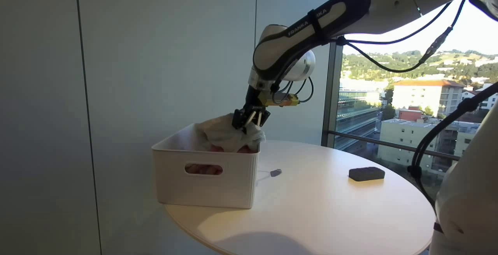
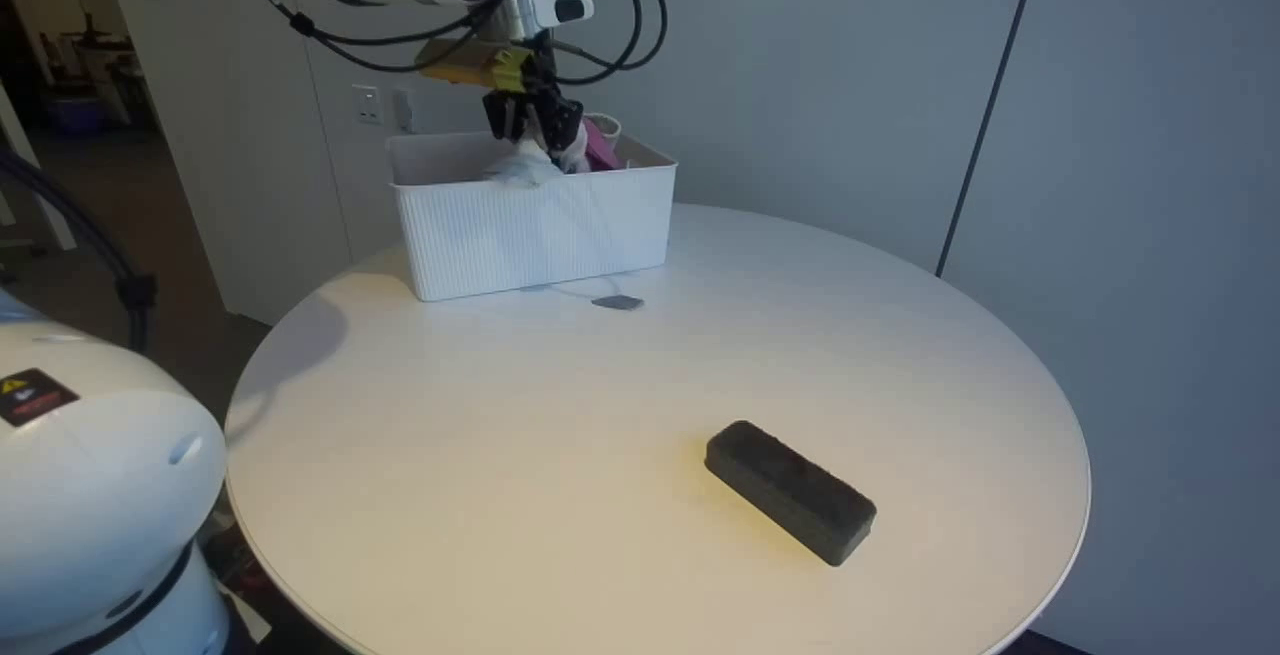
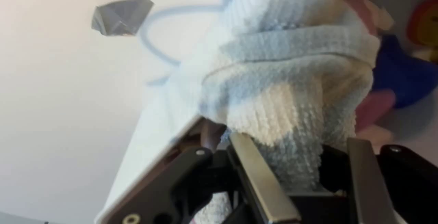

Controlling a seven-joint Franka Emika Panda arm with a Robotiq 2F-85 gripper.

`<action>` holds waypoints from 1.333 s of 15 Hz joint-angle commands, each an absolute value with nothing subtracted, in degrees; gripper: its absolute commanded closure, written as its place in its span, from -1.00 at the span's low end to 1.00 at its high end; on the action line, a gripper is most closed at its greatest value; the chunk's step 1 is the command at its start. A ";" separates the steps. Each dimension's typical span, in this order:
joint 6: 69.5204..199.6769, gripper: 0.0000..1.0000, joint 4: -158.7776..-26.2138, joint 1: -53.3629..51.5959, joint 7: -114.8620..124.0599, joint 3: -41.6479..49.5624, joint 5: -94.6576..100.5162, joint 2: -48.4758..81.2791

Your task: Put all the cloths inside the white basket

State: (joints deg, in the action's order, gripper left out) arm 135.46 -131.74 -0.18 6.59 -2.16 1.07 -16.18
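The white basket point(image 1: 206, 189) stands near the table edge; it also shows in an exterior view point(image 2: 540, 235) and the wrist view point(image 3: 147, 135). A whitish-grey ribbed cloth point(image 3: 291, 42) lies bunched over the basket rim. It shows in both exterior views, here point(image 1: 227, 136) and here point(image 2: 527, 170), partly inside the basket. My gripper point(image 3: 297, 140) is at the rim, pointing down, fingers apart, with the cloth bunched between them. It also shows in both exterior views, here point(image 1: 253, 124) and here point(image 2: 533, 140). Red-toned contents show through the basket's handle hole.
Inside the basket are a blue item point(image 3: 403, 73), a red-yellow item point(image 3: 424, 24) and a magenta item point(image 2: 600, 147). A grey tag point(image 3: 122, 16) on a cord lies beside the basket. A dark block point(image 2: 790, 490) lies on the round table point(image 2: 520, 455). A wall stands behind.
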 commanded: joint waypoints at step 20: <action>124.37 -1.00 -114.10 0.70 -10.99 5.24 -19.88 -20.16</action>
State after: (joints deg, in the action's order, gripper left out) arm 123.67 -116.22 -1.02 -15.87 4.82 -21.93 -15.67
